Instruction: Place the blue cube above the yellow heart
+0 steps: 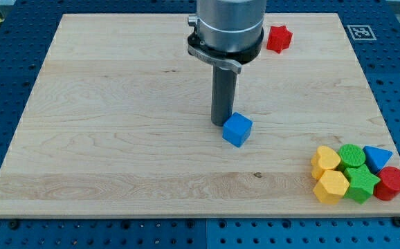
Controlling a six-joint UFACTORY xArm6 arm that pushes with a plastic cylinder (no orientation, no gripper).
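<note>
The blue cube (237,129) lies near the middle of the wooden board (117,138). My tip (220,124) stands just to the cube's upper left, touching or almost touching it. The yellow heart (324,159) lies at the view's lower right, at the upper left of a cluster of blocks. The blue cube is well to the left of the heart and slightly higher in the view.
The cluster at the lower right also holds a yellow hexagon (331,187), a green round block (352,155), a green star (361,182), a blue triangle (378,158) and a red cylinder (392,183). A red star (279,39) lies near the board's top edge.
</note>
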